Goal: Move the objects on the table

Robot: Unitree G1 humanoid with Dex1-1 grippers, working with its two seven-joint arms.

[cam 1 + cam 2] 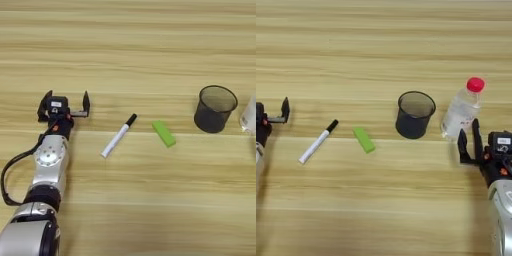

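- The left gripper (pixel 65 103) sat low over the table (pixel 130 55) at the left side, its two black fingers spread wide and holding nothing.
- The marker (pixel 119 135) lay flat to the right of that gripper, near it but not touching, black cap pointing up and to the right, white body slanting down toward the left.
- The green block (pixel 164 133) lay flat just right of the marker's cap, apart from it, tilted on a diagonal.
- The mesh cup (pixel 415 114) stood upright further right, well apart from the left gripper and closer to the right one.
- The right gripper (pixel 469 145) was at the right side of the table, fingers pointing away from the robot with only a narrow gap showing between them, gripping nothing.
- The bottle (pixel 462 108) stood upright with its red cap on top, just beyond the right gripper's fingertips and a little to their left; whether the fingertips touched its base could not be told.
- The bottle stood just right of the cup, with a small gap between them.
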